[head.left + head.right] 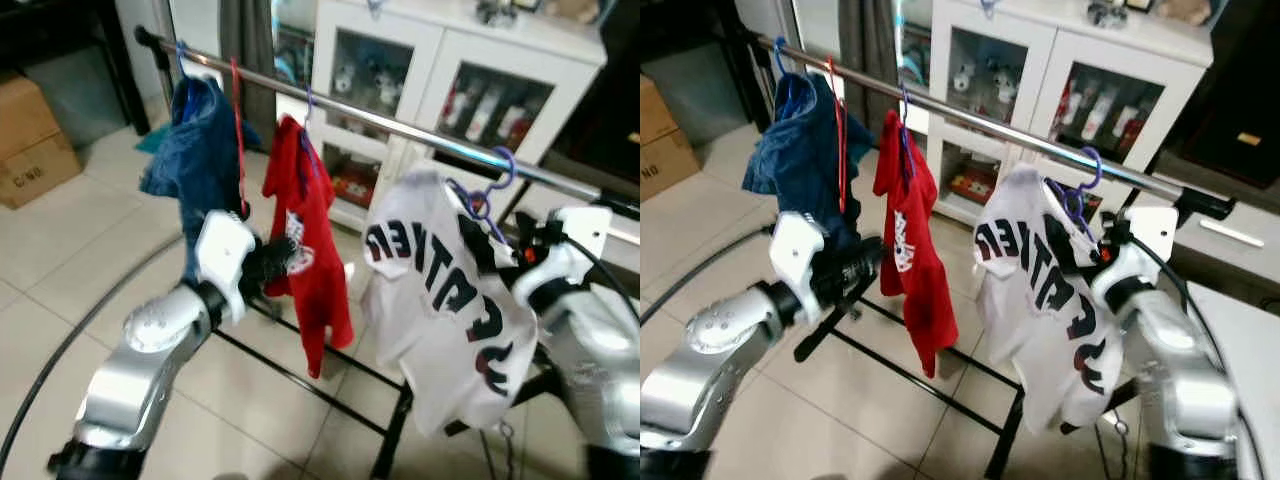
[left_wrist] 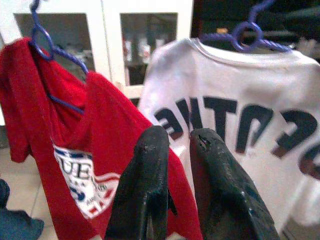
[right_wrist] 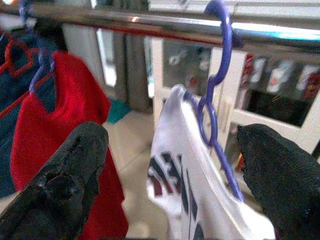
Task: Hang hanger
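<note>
Hanging by its hook over a steel rail (image 3: 150, 22): a purple hanger (image 3: 214, 115), carrying a white T-shirt (image 1: 450, 300) with dark lettering, hook seated on the bar and shirt draped free below. Right gripper (image 3: 175, 175) just in front of that hanger, fingers spread wide to either side of the hanger's neck, touching neither hook nor cloth as far as can be told. Right arm (image 1: 1170, 350) raised close beside the white shirt, its wrist near the rail. Further along the same rail toward the robot's left: a red T-shirt (image 1: 315, 260) on another purple hanger (image 2: 50, 55), then an empty red hanger (image 1: 238, 130), then a blue garment (image 1: 195, 150) on a blue hook. Left gripper (image 2: 177, 190) lifted in front of the red shirt, fingers nearly pressed together with a thin gap between them, pinching nothing, tips pointed at the space between red shirt and white shirt. Behind the rack, a white cabinet (image 1: 440, 60) with glass doors; at the far left, cardboard boxes (image 1: 30, 140) on pale floor tiles (image 1: 90, 250); beneath the clothes, the black base bars of the rack (image 1: 310, 385).
</note>
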Available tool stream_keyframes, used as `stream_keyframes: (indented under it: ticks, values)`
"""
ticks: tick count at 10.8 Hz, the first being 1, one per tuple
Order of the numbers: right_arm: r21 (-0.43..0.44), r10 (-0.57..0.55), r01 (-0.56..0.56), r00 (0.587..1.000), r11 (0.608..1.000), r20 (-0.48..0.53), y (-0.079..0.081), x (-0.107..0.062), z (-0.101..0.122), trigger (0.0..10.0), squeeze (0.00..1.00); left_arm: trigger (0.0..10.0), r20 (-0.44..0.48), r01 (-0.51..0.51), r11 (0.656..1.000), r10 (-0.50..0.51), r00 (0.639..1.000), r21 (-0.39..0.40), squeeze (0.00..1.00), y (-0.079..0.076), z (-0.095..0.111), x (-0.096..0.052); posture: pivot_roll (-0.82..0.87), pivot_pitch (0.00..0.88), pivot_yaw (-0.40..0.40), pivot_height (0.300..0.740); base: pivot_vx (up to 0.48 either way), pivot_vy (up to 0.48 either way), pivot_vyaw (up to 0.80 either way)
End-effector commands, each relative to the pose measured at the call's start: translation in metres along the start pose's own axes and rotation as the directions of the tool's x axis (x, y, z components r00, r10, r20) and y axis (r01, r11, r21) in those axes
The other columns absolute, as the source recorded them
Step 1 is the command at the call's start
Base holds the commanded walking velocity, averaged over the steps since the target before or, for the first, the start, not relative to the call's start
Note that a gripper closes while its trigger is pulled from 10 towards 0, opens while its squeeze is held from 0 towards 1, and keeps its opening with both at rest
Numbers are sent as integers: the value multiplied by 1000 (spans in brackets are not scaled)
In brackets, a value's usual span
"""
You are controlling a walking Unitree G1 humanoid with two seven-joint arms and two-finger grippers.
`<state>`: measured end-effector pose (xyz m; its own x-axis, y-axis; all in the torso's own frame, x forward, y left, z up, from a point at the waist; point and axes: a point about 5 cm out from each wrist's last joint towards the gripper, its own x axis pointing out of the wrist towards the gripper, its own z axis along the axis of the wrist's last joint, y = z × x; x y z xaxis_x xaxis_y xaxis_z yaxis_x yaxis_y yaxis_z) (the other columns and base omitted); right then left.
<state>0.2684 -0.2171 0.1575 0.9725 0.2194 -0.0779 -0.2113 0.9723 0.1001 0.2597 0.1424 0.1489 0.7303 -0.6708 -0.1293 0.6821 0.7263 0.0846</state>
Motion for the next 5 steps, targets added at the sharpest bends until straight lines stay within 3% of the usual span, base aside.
stream_keyframes:
  ticks: [1,3,5]
  values:
    - [2,35,-35,999,999,-8,0,1,5,10000,1000,10000,12,49,999,-49,999,12,0,-5,5,-1,78,0,-76,740,0,0,0]
    - [14,52,-51,997,999,-52,-1,22,15,10000,1000,10000,-6,152,988,-152,988,5,0,-2,8,5,64,0,-61,740,0,0,0]
    - [0,-20,21,990,1000,-142,-7,47,15,10000,1000,10000,-22,247,969,-247,969,12,0,-2,12,13,59,0,-54,740,0,0,0]
